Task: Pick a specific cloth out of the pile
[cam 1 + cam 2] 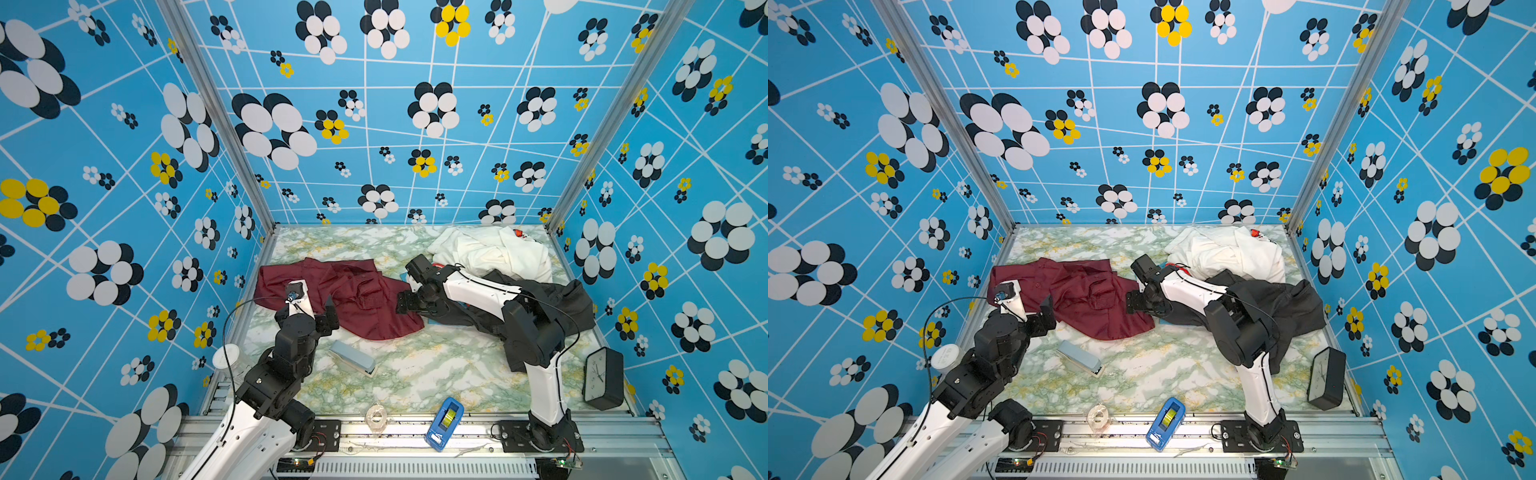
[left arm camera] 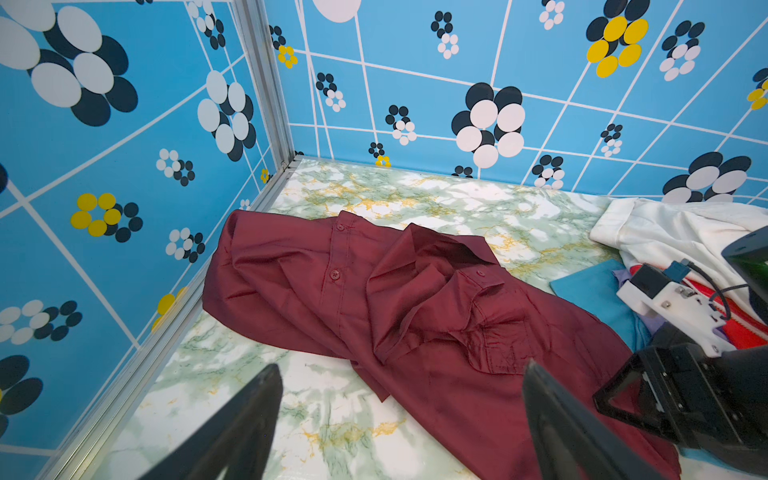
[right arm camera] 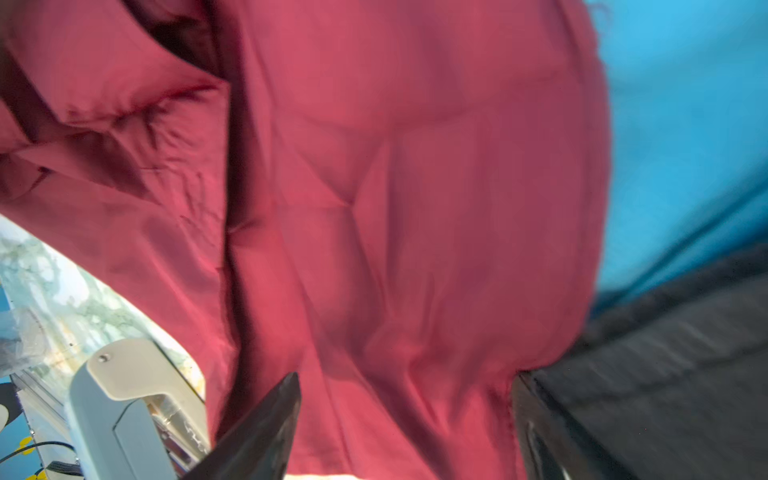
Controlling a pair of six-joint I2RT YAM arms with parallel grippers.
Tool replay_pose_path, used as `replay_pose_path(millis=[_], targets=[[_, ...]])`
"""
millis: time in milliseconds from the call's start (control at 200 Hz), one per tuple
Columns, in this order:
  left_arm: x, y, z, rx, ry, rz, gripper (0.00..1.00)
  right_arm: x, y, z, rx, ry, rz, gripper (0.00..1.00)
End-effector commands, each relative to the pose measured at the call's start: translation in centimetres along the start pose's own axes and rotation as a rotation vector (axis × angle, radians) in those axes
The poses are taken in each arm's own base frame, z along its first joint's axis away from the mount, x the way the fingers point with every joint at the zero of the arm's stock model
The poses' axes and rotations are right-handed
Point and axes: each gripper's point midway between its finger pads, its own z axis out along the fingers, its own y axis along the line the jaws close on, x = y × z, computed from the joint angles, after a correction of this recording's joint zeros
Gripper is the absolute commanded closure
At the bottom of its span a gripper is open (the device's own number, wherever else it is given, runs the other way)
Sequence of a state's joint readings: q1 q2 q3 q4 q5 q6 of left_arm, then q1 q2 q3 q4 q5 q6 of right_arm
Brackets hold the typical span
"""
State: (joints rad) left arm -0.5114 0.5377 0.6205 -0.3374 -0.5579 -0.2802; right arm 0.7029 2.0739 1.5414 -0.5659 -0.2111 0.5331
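The worktop (image 1: 415,374) is a green-and-white marbled sheet with yellow veins. It is boxed in on three sides by bright blue walls (image 1: 374,124) printed with white lines and black, white and yellow flowers.

The maroon cloth (image 1: 357,299) lies crumpled on the left half of the worktop, touching the heap. One end is close to the left wall and the other meets the blue cloth (image 2: 590,291) at the edge of the pile (image 1: 490,253), which sits in the back right corner.

The left pincer (image 2: 401,365) hangs above the cloth's near edge, fingers wide apart and gripping nothing. The right pincer (image 3: 406,376) is low over the cloth's right end, its fingers also apart, with maroon fabric showing in the gap but not clamped.

A clear jar (image 1: 227,359) with a white lid stands at the front left edge; I cannot make out any contents. A blue dispenser (image 1: 444,422) on the front rail holds a yellowish roll. A black clock (image 1: 603,378) stands near the right wall.
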Motion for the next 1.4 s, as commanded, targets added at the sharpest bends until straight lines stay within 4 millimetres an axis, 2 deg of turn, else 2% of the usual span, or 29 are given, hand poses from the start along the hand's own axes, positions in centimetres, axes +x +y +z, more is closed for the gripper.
replay_pose_path(millis=[0, 60, 245, 365, 655, 860, 980, 1194, 1394], targets=[[-1.2, -0.1, -0.5, 0.009, -0.031, -0.017, 0.09, 0.1, 1.1, 0.5, 0.011, 0.011, -0.049, 0.25], [-1.2, -0.1, -0.5, 0.011, -0.031, -0.015, 0.09, -0.7, 1.7, -0.4, 0.032, -0.017, -0.073, 0.33], [-1.1, -0.1, -0.5, 0.009, -0.030, -0.010, 0.08, -0.8, 1.0, -0.8, 0.094, -0.018, -0.088, 0.79], [-1.0, 0.0, -0.5, 0.008, -0.034, -0.013, 0.08, -1.0, 0.8, -1.3, 0.114, -0.028, -0.088, 1.00], [-1.0, 0.4, -1.0, 0.006, -0.046, -0.024, 0.08, -2.5, 1.6, -4.4, 0.117, -0.118, -0.105, 1.00], [-1.2, 0.4, -1.1, 0.009, -0.052, -0.029, 0.08, -4.1, 3.5, -7.5, 0.054, -0.221, -0.124, 1.00], [-1.2, 0.3, -1.1, 0.011, -0.052, -0.030, 0.08, -5.9, 5.4, -10.5, 0.004, -0.323, -0.143, 1.00], [-1.3, 0.3, -1.1, 0.015, -0.053, -0.035, 0.09, -9.5, 7.5, -17.3, 0.056, -0.537, -0.211, 1.00], [-1.2, 0.2, -1.1, 0.017, -0.050, -0.033, 0.09, -12.0, 10.9, -21.4, -0.063, -0.678, -0.240, 1.00]])
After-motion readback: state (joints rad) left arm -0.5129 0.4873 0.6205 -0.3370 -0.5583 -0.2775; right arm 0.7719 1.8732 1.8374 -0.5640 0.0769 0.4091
